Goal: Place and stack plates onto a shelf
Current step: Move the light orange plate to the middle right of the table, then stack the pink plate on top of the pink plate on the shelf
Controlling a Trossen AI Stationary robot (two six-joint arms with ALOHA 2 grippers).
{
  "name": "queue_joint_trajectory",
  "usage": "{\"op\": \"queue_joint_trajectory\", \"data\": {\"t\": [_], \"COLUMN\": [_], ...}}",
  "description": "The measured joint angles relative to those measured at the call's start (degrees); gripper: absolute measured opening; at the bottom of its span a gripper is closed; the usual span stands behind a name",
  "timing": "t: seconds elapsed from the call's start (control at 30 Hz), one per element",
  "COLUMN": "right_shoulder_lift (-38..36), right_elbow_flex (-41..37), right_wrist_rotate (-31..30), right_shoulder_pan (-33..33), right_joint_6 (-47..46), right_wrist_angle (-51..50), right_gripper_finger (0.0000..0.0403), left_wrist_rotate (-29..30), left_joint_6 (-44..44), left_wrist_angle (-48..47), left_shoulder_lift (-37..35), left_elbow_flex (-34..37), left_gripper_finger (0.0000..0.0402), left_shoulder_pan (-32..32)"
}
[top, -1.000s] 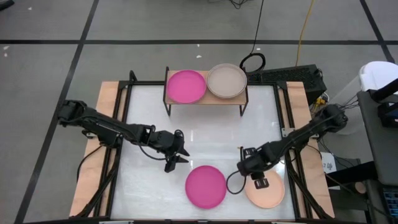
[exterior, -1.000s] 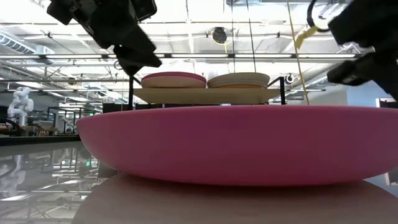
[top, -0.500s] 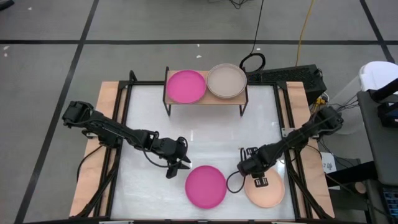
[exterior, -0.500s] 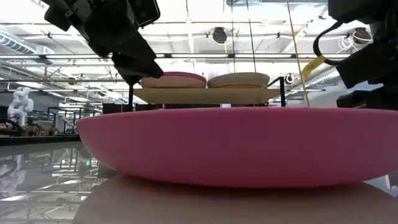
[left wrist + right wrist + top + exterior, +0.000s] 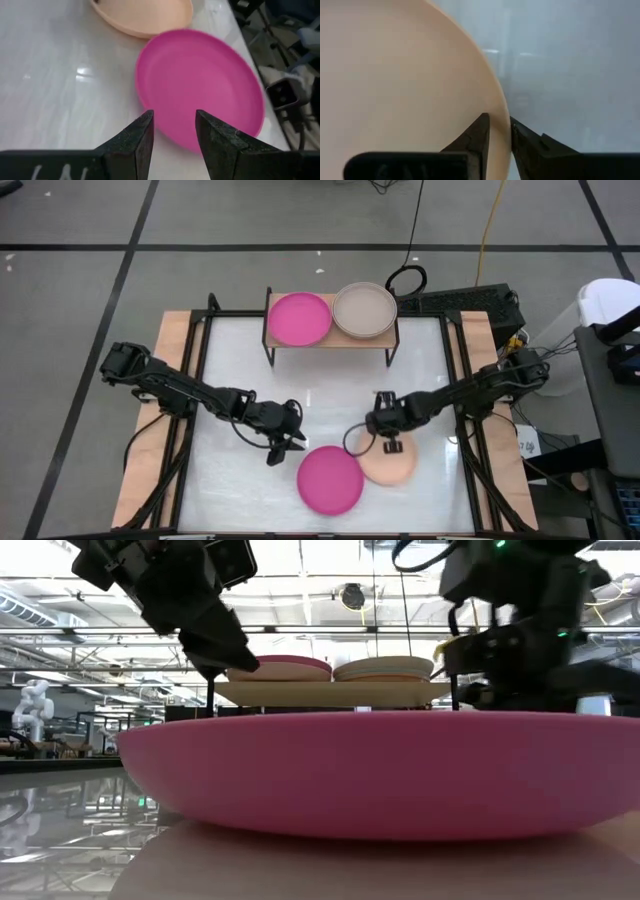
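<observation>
A peach plate (image 5: 386, 465) sits near the table's middle beside a magenta plate (image 5: 330, 480), which lies flat on the white table and fills the low view (image 5: 370, 775). My right gripper (image 5: 393, 443) is shut on the peach plate. My left gripper (image 5: 291, 446) hovers open just left of the magenta plate; its fingers frame that plate's near rim (image 5: 172, 132) without touching. The shelf (image 5: 330, 340) stands at the far edge with a magenta plate (image 5: 298, 318) and a beige stack (image 5: 364, 310) on top. My right gripper pinches the peach plate's rim (image 5: 501, 117) at its far side, one finger (image 5: 479, 134) over the inside of the plate and one (image 5: 527, 145) outside. The fingers slant down from the table's right. Whether the plate is clear of the table I cannot tell.
Black frame rails and wooden side boards (image 5: 178, 350) border the white table (image 5: 330, 395). Bare white surface lies between the shelf and the two plates. Cables (image 5: 407, 278) lie behind the shelf.
My right gripper has moved toward the table's left and a little toward the far edge, taking the peach plate from the near right corner to beside the magenta plate. My left gripper has dropped slightly toward the near edge, closer to the magenta plate, staying open.
</observation>
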State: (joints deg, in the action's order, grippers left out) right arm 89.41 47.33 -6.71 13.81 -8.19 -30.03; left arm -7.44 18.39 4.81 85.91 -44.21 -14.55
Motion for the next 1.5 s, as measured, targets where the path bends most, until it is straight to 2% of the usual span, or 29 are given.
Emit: {"op": "queue_joint_trajectory", "data": {"t": [0.23, 0.47, 0.7, 0.93, 1.2, 1.5], "right_shoulder_lift": [0.11, 0.09, -2.44, -12.16, -22.72, -25.93], "right_elbow_flex": [-0.11, -0.09, 0.12, 0.98, 1.01, 1.01], "right_wrist_rotate": [-4.89, -3.95, -3.95, -4.02, -4.59, -5.5], "right_shoulder_pan": [-7.68, -12.34, -12.09, -11.04, -11.09, -11.09], "right_joint_6": [4.51, 5.47, 8.48, 6.96, 5.66, 5.83], "right_wrist_angle": [2.67, 7.72, 7.47, 7.88, 9.24, 10.48], "right_gripper_finger": [0.0084, 0.0111, 0.0128, 0.0146, 0.0148, 0.0148], "left_wrist_rotate": [0.05, 0.18, -0.46, -6.83, -7.18, -2.97], "left_joint_6": [-0.22, -0.27, 3.31, 8.46, 10.03, 7.96], "left_wrist_angle": [-3.24, -3.24, 0.94, 10.95, 10.25, 6.54], "left_shoulder_lift": [0.0, 0.27, 7.05, 13.41, 16.1, 16.24], "left_elbow_flex": [0.0, -0.01, -0.04, -0.31, -0.61, -0.61], "left_gripper_finger": [0.0149, 0.0149, 0.0149, 0.0149, 0.0149, 0.0139], "left_shoulder_pan": [0.16, 0.27, 1.6, 0.96, 0.04, 0.04]}}
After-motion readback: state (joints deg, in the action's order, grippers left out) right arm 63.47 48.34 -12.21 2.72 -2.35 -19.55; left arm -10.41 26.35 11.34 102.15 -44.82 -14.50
